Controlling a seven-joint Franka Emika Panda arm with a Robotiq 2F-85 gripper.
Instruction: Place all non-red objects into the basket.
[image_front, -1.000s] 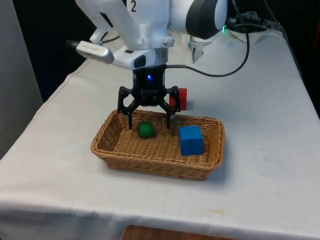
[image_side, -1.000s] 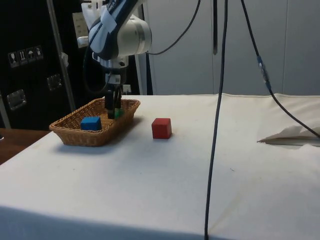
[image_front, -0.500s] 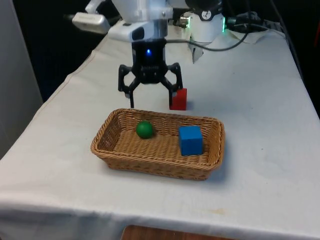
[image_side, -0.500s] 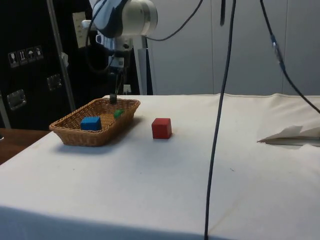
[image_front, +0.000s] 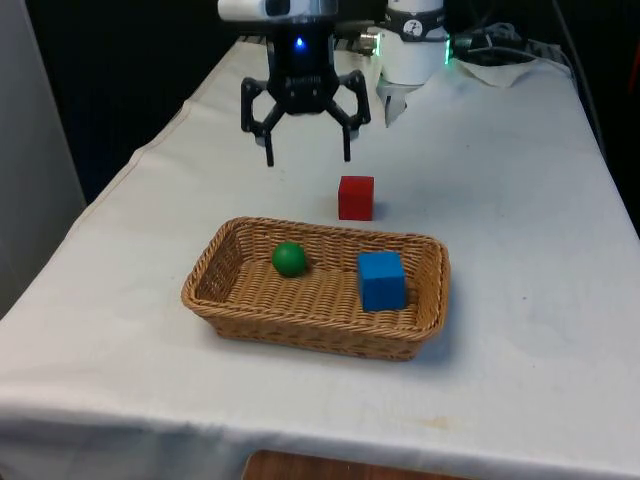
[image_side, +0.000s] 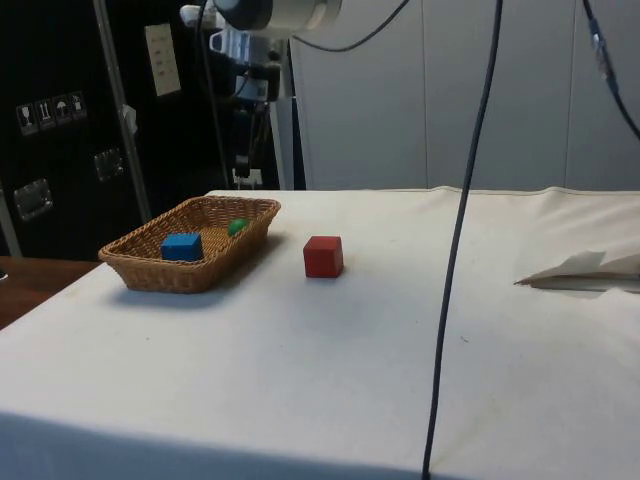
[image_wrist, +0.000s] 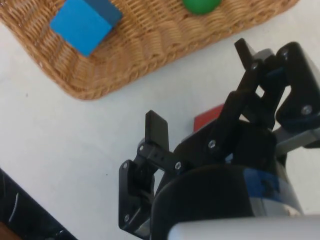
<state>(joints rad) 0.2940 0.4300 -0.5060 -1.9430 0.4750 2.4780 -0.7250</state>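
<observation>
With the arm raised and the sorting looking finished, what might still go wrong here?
1. The open black gripper hangs near the red cube, which sits just behind the wicker basket; another descent might grab it wrongly.
2. The green ball lies loose beside the blue cube; bumping the basket could roll it.

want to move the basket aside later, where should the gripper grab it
By the rim of a short end wall of the basket, coming straight down so one finger drops inside and one outside. The walls are thin and upright, and the end near the ball has more free floor than the end by the blue cube.
</observation>
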